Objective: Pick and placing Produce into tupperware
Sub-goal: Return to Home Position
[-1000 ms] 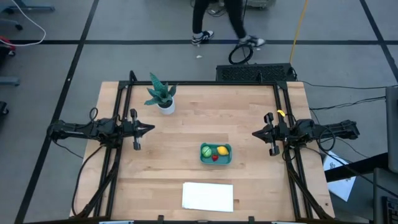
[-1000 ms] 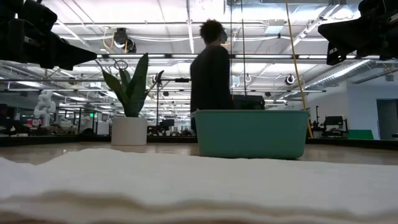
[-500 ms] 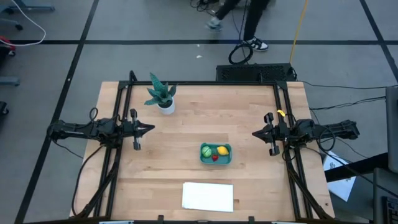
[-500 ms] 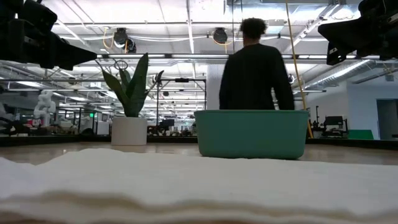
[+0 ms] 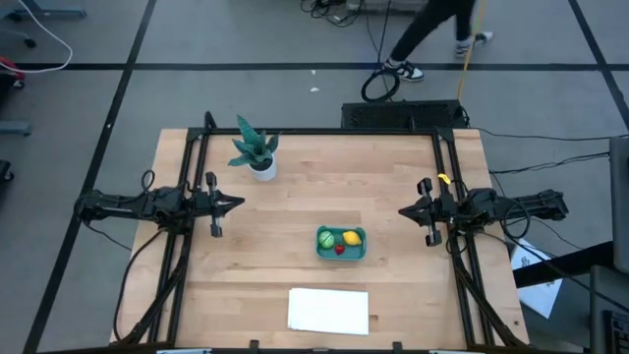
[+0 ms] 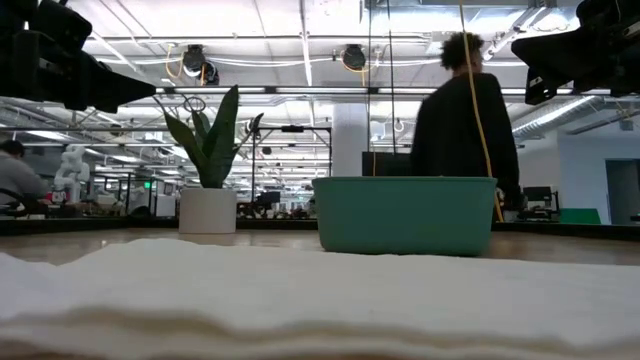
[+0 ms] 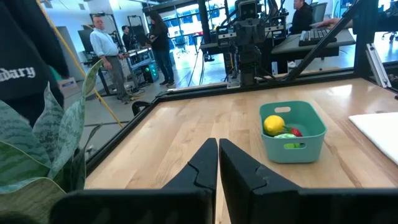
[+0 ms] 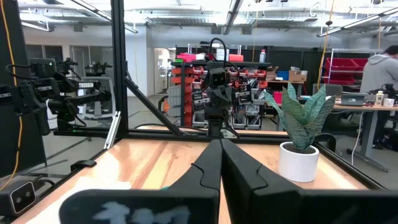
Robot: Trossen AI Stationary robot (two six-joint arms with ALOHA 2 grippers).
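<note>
White and soft-looking, a flat sheet (image 5: pixel 328 310) lies at the table's near edge, apart from everything else. Just beyond it sits the teal tupperware (image 6: pixel 404 215), and all the produce is inside it. The green piece (image 5: pixel 326 237) and the lemon (image 5: pixel 350 237) lie side by side, with the strawberry (image 5: pixel 340 249) on the side nearer the sheet, so the job reads as done.

That would explain the arms. The left gripper (image 5: pixel 242 204) and right gripper (image 5: pixel 401 210) hang raised over the table's two sides, well apart from the container. Each has its fingers pressed together on nothing and points inward, as if parked.

The pale wooden table (image 5: pixel 383 177) otherwise carries only a potted plant (image 5: pixel 256 150) toward its far left corner. Past the far edge, on grey floor, a person (image 5: pixel 437 29) in dark clothes is mid-stride. Behind stands a bright workshop hall.
</note>
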